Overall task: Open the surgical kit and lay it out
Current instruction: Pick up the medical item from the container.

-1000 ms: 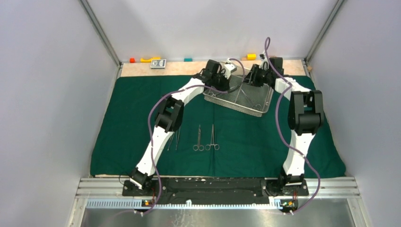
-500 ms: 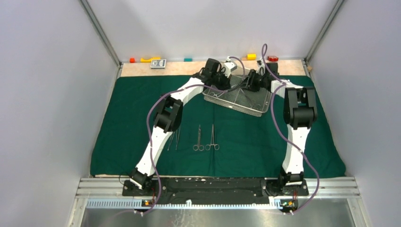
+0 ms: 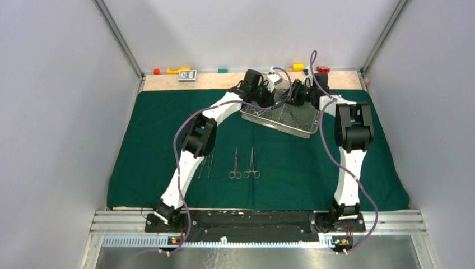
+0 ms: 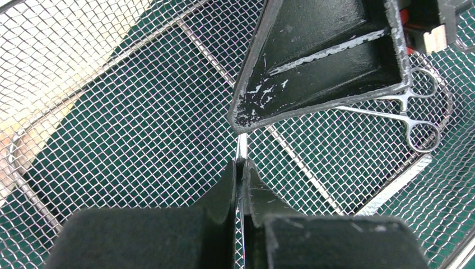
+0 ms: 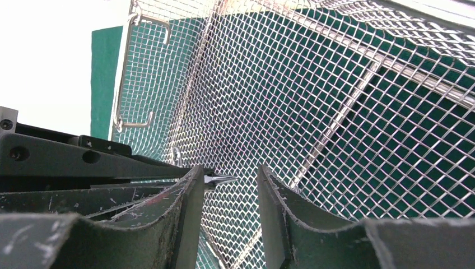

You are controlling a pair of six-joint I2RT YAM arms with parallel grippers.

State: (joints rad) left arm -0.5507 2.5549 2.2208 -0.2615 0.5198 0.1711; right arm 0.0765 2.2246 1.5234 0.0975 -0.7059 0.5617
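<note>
The cloth [image 3: 313,179] lies spread flat over most of the table, leaving a bare wooden strip [image 3: 168,82] along its far edge. The left arm [image 3: 193,140] and right arm [image 3: 353,131] both reach to the far middle and meet over the tray [image 3: 291,130], which sits slightly askew on the cloth. In the left wrist view, the left gripper [image 4: 241,168] has its fingers pressed together on a slim instrument [image 4: 241,147], a thin steel strip held over the mesh floor. In the right wrist view, the right gripper [image 5: 229,180] is spread. A pointed steel tip [image 5: 221,179] pokes in between its fingers, close to the left one; whether it touches cannot be told. A ringed clamp [image 4: 417,115] lies in the tray by its wall. Nearer the bases, two clamps [image 3: 236,162] lie side by side on the cloth, rings toward the arms. Tweezers [image 3: 210,165] lie just left of them, beside the left arm.
</note>
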